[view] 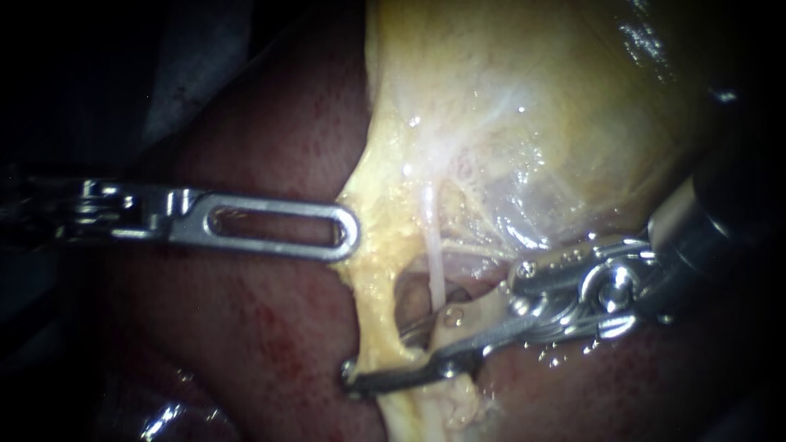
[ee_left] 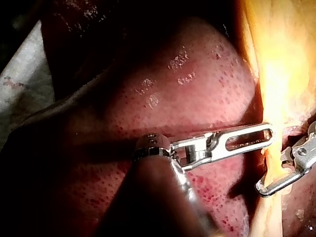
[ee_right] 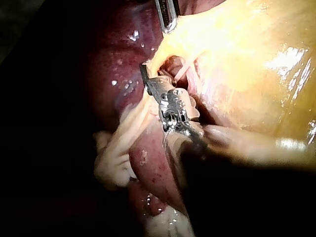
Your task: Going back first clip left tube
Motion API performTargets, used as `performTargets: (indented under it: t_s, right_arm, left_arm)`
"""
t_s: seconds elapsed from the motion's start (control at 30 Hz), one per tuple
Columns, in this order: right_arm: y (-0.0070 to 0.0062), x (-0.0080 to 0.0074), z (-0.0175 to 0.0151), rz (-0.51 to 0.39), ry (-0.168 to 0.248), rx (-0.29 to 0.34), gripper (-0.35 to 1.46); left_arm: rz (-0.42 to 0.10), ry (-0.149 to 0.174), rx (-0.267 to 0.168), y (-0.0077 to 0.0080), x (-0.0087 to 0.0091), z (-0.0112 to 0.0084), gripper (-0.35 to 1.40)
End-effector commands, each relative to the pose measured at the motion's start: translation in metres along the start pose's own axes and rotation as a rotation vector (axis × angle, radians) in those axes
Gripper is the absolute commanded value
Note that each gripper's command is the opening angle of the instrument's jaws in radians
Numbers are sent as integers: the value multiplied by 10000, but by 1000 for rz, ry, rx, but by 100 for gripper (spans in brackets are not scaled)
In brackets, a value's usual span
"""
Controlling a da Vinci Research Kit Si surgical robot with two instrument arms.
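Observation:
My left instrument (view: 350, 233) comes in flat from the left. Its slotted jaws lie together on the yellow edge of the gallbladder (view: 532, 106), which tents toward them. My right instrument (view: 368, 360) enters from the right with jaws open. One long jaw crosses in front of the yellow left tube (view: 372, 307); the other shows faintly behind it through a small window. A thin white tube (view: 434, 262) runs down just right of that window. I cannot make out a clip. In the left wrist view my left instrument (ee_left: 270, 133) touches the yellow strand, with my right instrument (ee_left: 266, 185) beside it.
Dark red liver (view: 270, 327) lies under and left of the tubes. In the right wrist view my right instrument (ee_right: 148, 74) sits at the yellow tissue, and pale loose strands (ee_right: 118, 158) hang beside its shaft. A white drape (ee_left: 19, 94) shows at the far left of the left wrist view.

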Motion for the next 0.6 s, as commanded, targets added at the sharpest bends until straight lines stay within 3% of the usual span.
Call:
performTargets:
  t_s: [0.03, 0.47, 0.6]
  right_arm:
    - [0, 0, 0, 1, 0, -1, -35]
    - [0, 1, 0, 1, 0, 0, -34]
    - [-1, 1, 0, 1, 0, 0, 13]
  left_arm:
    - [0, 0, 0, 0, 0, 0, -35]
    - [0, 0, 0, 0, 0, 0, -35]
    - [0, 0, 0, -1, 0, 0, -35]
